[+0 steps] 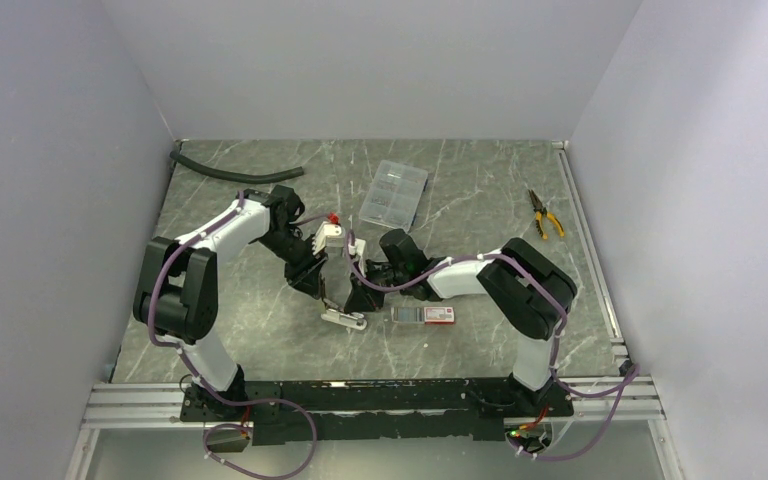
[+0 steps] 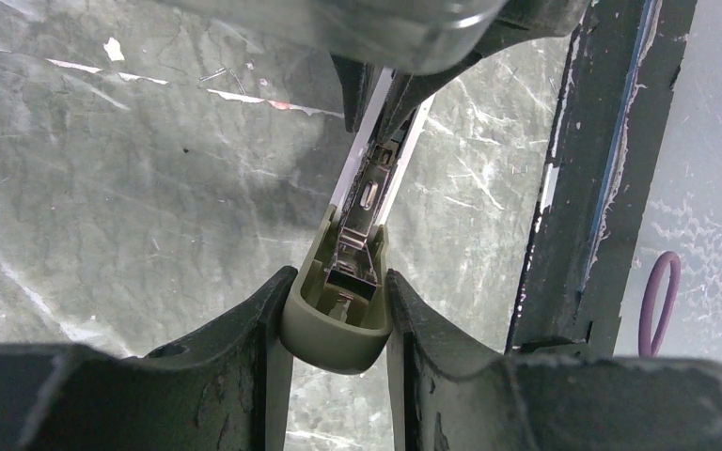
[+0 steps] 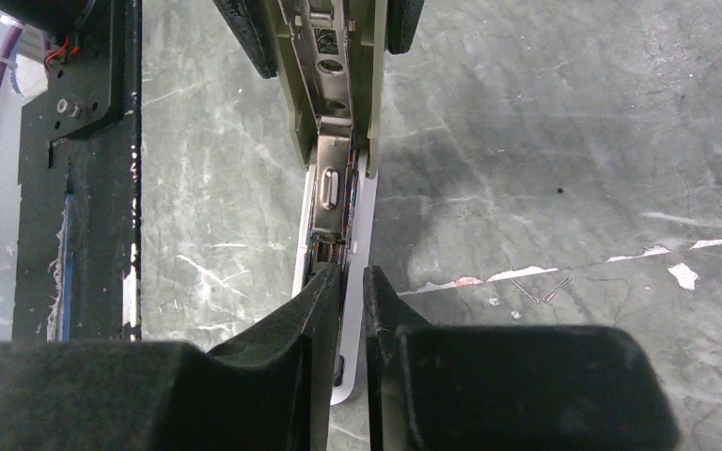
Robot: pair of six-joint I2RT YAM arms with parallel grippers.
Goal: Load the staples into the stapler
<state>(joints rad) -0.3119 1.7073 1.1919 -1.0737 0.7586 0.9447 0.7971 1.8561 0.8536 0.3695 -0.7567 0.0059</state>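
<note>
I have the left gripper (image 2: pixel 337 291) clamped on the rounded olive end of the stapler (image 2: pixel 334 343), one finger (image 2: pixel 258 348) on each side, and from that wrist I look straight down the open metal channel. The far end of the channel is cut off by a blurred grey shape at the top of the view. The right gripper (image 3: pixel 352 279) meets the stapler from the other end, its tips drawn close on either side of the channel's edge, with the white base showing below. I cannot tell whether they are fully closed or pinching something thin, because the slit between them is dark and narrow. A thin dark line runs along the channel in the right wrist view, and I cannot say what it is. From above, both grippers crowd over the stapler at the middle of the table (image 1: pixel 480 220) and hide most of it; only the white base pokes out. The small white box (image 1: pixel 428 315) with the red end lies just to its right, and the staples (image 1: pixel 408 314) in its dark tray are too small to make out. A clear case (image 1: pixel 395 192), pliers (image 1: pixel 546 213) and a black hose (image 1: pixel 235 171) lie further back.
</note>
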